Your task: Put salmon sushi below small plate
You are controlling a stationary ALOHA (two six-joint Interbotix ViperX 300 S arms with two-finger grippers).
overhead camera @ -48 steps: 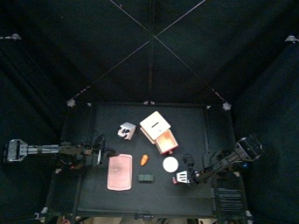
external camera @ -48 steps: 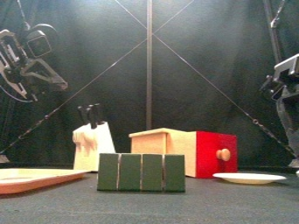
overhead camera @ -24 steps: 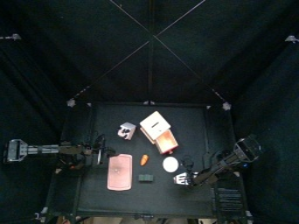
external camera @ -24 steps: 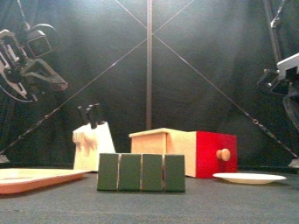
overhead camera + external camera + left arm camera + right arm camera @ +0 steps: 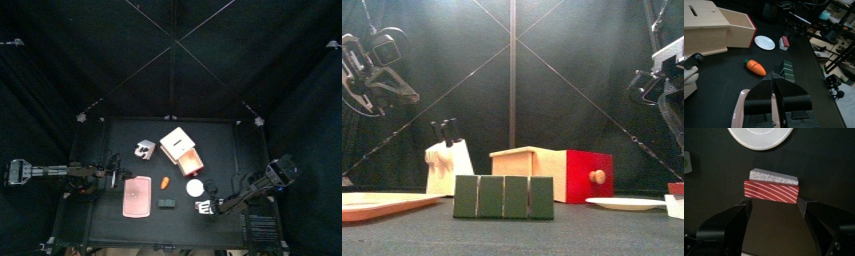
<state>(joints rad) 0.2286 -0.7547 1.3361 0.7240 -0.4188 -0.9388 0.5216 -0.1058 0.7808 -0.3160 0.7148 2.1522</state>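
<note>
The salmon sushi [image 5: 772,192], red-striped on white rice, sits between the tips of my right gripper [image 5: 774,202]. The jaws stand wide against its two ends and it rests on the table. In the top view the sushi [image 5: 205,207] is just toward the table's front from the small plate [image 5: 195,187], a flat white disc. The plate also shows in the right wrist view [image 5: 761,137] and the front view [image 5: 625,204]. The sushi [image 5: 676,198] shows at the front view's right edge. My left gripper [image 5: 774,80] is shut and empty at the table's left.
A cream and orange box [image 5: 182,148] stands behind the plate. A carrot [image 5: 166,183], a green block [image 5: 167,202] and a pink tray [image 5: 135,196] lie left of the plate. A white knife block [image 5: 143,148] stands at the back left.
My right gripper has nudged the sushi a little toward the table's front and left, bringing it into the front view's right edge. The left arm has not moved.
</note>
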